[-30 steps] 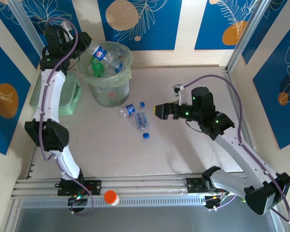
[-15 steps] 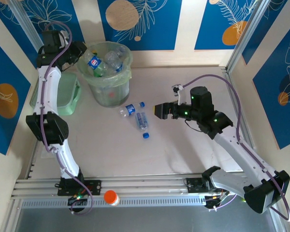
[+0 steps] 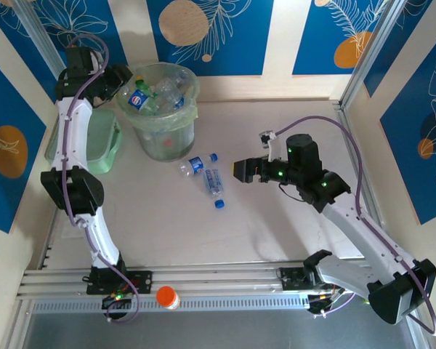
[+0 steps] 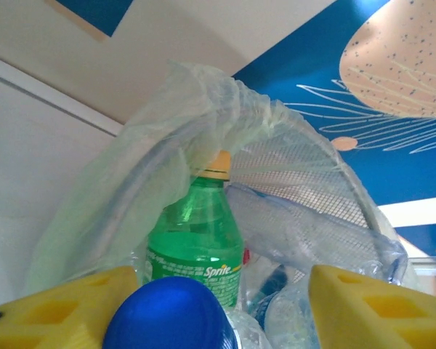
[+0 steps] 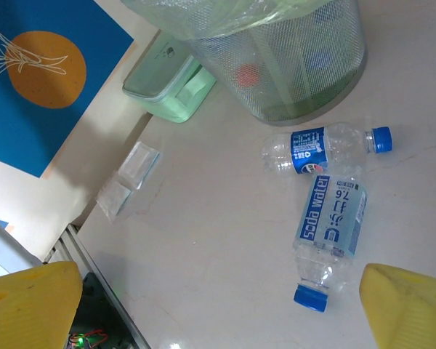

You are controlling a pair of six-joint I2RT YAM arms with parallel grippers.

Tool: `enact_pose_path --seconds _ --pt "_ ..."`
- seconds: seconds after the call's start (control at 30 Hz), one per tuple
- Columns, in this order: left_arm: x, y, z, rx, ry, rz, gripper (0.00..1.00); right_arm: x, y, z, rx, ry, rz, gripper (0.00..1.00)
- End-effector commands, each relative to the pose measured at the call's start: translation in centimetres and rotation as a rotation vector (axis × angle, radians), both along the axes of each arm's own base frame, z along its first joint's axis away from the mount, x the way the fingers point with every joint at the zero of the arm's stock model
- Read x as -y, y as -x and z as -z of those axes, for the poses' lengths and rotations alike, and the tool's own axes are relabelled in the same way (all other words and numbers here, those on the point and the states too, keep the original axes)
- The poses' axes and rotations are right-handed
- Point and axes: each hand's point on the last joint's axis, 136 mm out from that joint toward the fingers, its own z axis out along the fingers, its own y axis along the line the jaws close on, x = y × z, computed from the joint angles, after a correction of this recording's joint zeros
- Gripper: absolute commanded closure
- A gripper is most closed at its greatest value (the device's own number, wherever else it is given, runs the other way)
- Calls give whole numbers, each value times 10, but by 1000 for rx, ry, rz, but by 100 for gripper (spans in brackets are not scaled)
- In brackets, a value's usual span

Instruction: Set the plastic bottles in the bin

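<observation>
We saw the far bottle (image 3: 195, 164) lying crosswise, cap rightward, and the near bottle (image 3: 214, 181) pointing at the near edge. The left gripper (image 4: 221, 298) stood parted round a blue cap (image 4: 167, 316); the right gripper (image 3: 241, 169) gaped wide, empty.

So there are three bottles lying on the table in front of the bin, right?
No, two, not three: a dark-labelled bottle and a pale-labelled bottle lie on the table in front of the bin; the top external view shows it.
</observation>
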Motion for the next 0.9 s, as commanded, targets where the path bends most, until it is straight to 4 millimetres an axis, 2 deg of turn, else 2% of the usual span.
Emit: enact_pose_path --seconds 0.0,0.13,0.27,0.4,0.53,0.57,0.7,0.87 --pt "-8 26 -58 110 -60 -24 34 6 3 0 17 6 16 2" --pt "6 44 -70 123 -99 14 37 8 5 5 -1 22 19 2" --pt "17 70 -75 142 -127 18 40 6 6 15 -28 64 26 5" --pt "18 98 -73 153 -146 -12 39 -1 7 30 -79 125 24 5" --pt "15 108 -65 140 -140 -35 38 -4 6 42 -126 158 35 6" --pt "15 109 -61 121 -129 -42 41 -5 6 44 -133 163 36 6" --pt "30 123 -48 83 -50 -13 51 -5 2 63 -200 212 61 11" --pt "76 162 -23 106 -16 107 48 -16 -8 101 -325 300 54 14"
